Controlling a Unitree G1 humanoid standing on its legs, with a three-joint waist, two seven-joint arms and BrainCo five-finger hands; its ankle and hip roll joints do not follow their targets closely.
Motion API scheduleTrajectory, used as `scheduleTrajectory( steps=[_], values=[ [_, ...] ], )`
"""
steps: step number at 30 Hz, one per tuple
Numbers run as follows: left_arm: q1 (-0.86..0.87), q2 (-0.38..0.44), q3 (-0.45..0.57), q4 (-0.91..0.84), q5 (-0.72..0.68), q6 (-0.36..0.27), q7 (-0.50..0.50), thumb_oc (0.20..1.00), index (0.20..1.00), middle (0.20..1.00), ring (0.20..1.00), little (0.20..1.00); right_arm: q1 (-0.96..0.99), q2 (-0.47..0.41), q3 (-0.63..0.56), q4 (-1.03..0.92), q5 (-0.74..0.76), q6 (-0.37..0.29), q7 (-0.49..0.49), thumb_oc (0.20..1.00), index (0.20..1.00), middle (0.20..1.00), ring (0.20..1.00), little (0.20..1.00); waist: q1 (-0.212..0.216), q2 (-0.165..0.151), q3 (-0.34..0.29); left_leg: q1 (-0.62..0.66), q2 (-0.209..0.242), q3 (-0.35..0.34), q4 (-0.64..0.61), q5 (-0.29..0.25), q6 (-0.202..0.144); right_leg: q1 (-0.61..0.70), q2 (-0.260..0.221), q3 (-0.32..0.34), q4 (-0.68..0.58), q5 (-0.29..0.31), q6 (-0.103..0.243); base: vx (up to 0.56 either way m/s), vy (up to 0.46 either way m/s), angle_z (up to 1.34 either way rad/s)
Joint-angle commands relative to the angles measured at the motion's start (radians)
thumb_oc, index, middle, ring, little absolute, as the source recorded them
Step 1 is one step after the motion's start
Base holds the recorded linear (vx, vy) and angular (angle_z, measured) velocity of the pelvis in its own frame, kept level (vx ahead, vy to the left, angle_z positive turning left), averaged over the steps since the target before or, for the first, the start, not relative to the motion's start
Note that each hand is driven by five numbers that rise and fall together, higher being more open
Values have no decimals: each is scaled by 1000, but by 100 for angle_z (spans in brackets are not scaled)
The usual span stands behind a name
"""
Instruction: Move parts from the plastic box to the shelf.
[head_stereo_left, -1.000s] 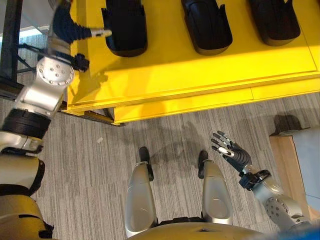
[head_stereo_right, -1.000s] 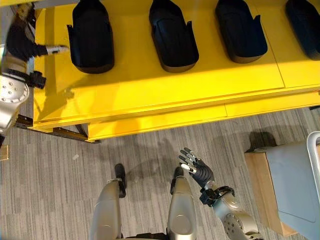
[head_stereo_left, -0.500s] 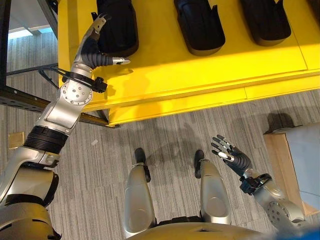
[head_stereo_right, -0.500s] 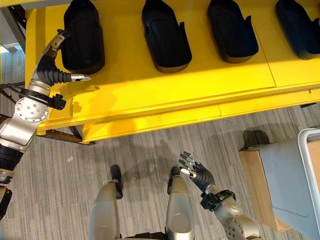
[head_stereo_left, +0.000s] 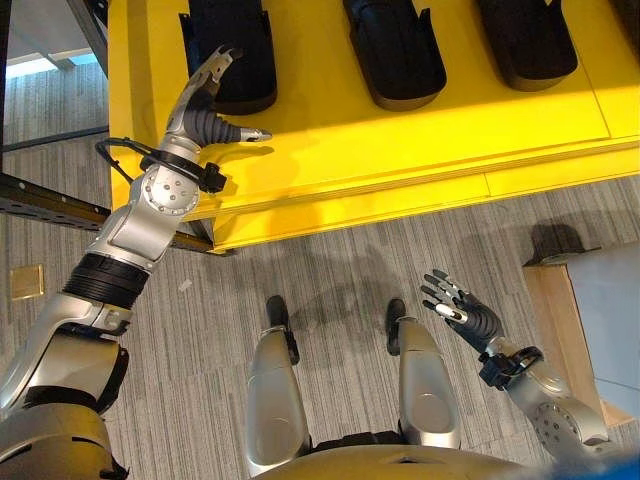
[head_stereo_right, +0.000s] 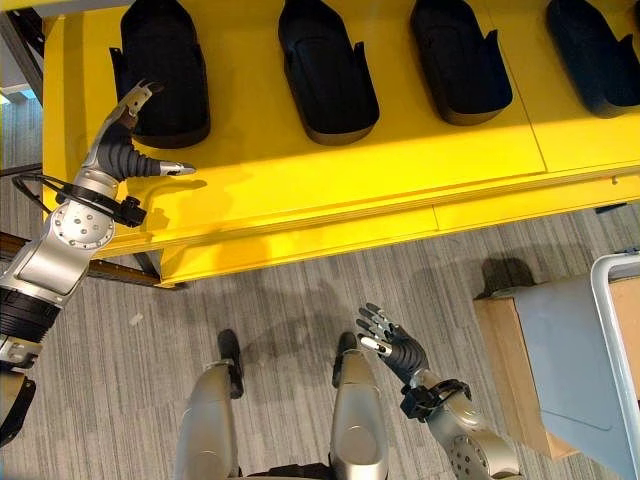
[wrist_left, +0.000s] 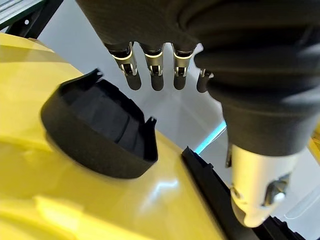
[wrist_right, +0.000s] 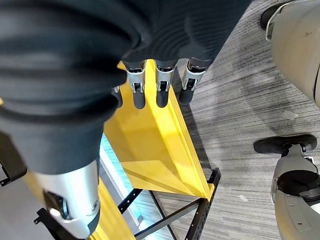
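Yellow shelf spans the far side of the scene, with a row of black parts lying on it side by side. The left arm reaches up and forward from the near left, and the left hand hovers over the shelf's left end, just beside the leftmost black part. Its fingers are straight and spread, the thumb pointing right over the yellow surface, holding nothing; the left wrist view shows the fingertips above that part's rim without touching it. Three more black parts sit to the right along the shelf, well apart from the hand. The right arm hangs low at the near right, above the grey carpet, and the right hand is relaxed with fingers spread, empty. At the right edge stands a wooden stand carrying a grey plastic box.
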Motion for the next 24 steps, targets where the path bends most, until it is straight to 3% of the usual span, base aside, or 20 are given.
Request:
scheduleTrajectory(
  steps=[1,12,24],
  values=[
    [-79,-10,11,58,35,-16,16,1000,1000,1000,1000,1000,30,-11,-28,-66,-19,-18,13,1000,1000,1000,1000,1000,0,0,-37,21,52,20,52,-62,-16,45,-28,-20,-34,11,15,0,0,0],
    [-206,-7,-52,245,46,18,28,1000,1000,1000,1000,1000,38,-19,-21,-66,-11,-14,22,1000,1000,1000,1000,1000,-8,-6,-39,12,52,24,66,-66,-15,35,-27,-15,-24,13,15,0,0,0],
    [-399,16,-191,421,70,45,4,1000,1000,1000,1000,1000,44,-32,-17,-68,2,-11,28,1000,1000,1000,1000,1000,-22,-5,-44,7,55,27,67,-64,-16,22,-25,-7,-17,12,19,0,0,0]
  ],
)
